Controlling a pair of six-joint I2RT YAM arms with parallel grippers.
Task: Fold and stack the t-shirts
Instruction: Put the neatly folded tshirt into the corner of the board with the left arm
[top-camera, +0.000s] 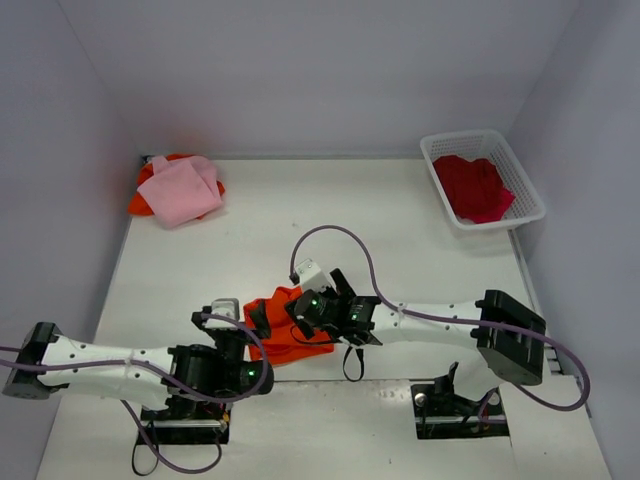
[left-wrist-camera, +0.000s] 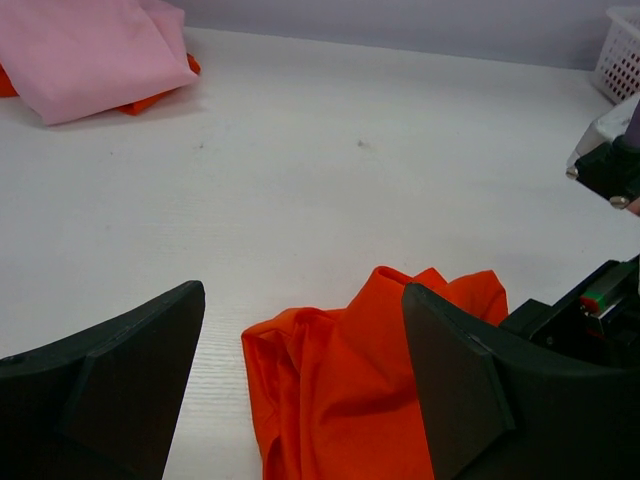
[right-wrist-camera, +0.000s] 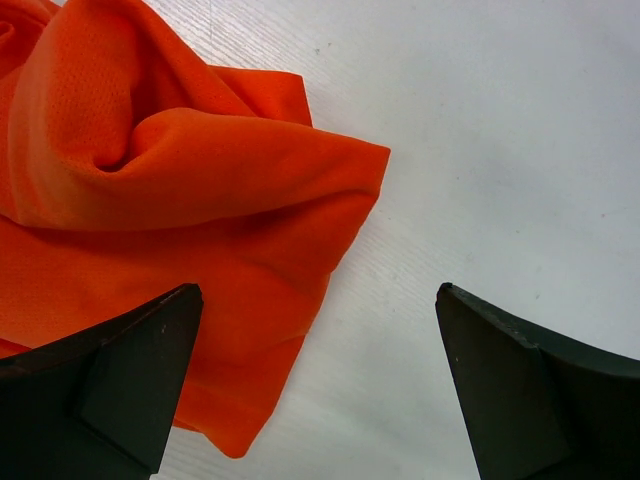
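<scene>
The left gripper (left-wrist-camera: 303, 292) stands open and empty at the crumpled orange t-shirt (top-camera: 283, 340) by the table's (top-camera: 400, 230) near edge. The right gripper (right-wrist-camera: 317, 290) hangs over it, jaws wide. With the cloth so bunched, a pinch may catch several layers, or the claws may bump. I count four shirts: a pink t-shirt (top-camera: 180, 190) over a second orange t-shirt (top-camera: 140, 205) in the far-left corner, the crumpled one, and a red t-shirt (top-camera: 475, 188) in the one basket (top-camera: 460, 136), far-right.

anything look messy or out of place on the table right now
Yes. The near orange t-shirt lies crumpled in a loose heap, not folded. At the far left, the pink t-shirt sits roughly over some orange cloth, which pokes out at its edges. The crimson t-shirt is bunched in the basket.
</scene>
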